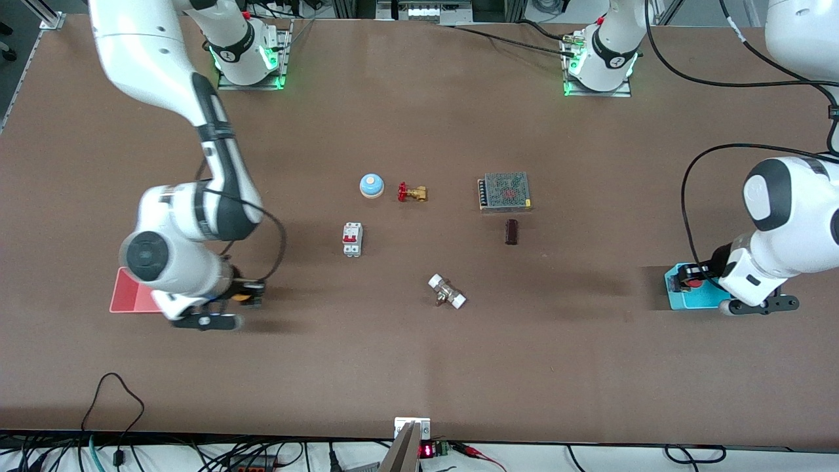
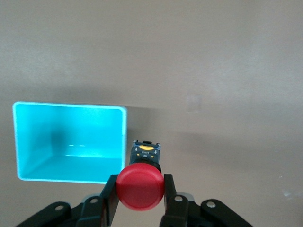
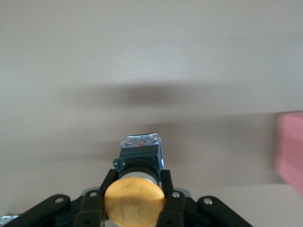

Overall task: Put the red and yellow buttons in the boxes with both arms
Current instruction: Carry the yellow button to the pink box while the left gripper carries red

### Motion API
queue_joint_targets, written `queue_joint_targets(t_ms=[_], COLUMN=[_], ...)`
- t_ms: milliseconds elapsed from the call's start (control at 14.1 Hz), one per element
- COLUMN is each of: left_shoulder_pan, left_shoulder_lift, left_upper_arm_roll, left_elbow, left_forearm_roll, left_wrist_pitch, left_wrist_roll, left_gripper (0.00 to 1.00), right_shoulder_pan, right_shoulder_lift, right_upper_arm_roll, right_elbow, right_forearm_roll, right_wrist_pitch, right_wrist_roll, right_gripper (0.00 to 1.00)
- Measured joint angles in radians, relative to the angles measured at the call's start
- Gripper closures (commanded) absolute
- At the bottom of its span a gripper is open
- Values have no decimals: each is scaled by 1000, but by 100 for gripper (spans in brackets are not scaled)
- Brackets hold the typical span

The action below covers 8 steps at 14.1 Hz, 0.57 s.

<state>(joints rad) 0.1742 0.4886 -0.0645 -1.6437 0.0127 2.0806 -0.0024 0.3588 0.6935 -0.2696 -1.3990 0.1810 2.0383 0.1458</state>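
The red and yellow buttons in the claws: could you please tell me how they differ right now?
The red button has a red cap; the yellow button has a yellow-orange one. The red button sits in the left claw beside the cyan box's rim; the yellow button sits in the right claw over bare table, with the pink-red box off to one side. Both are gripped at the cap.

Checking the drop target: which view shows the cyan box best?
Left wrist view: the cyan box shows whole, open and empty, beside the red button in the left claw. Front view shows only part, under the arm. Right wrist view: not visible.
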Motion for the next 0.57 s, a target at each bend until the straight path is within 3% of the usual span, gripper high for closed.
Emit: queue_joint_targets(t_ms=[567], left_shoulder_pan=[97], left_shoulder_lift=[82], left_upper_arm_roll=[1], left_elbow=[38], left_forearm_roll=[0], left_wrist_pitch=[2], left_wrist_roll=[145], left_gripper=[67], right_shoulder_pan=[-206], right_shoulder_lift=[-40], right_upper_arm_roll=[-9], right_elbow=[-9], right_forearm_roll=[2], right_wrist_pitch=[-95], right_wrist_roll=[-148], right_gripper=[78])
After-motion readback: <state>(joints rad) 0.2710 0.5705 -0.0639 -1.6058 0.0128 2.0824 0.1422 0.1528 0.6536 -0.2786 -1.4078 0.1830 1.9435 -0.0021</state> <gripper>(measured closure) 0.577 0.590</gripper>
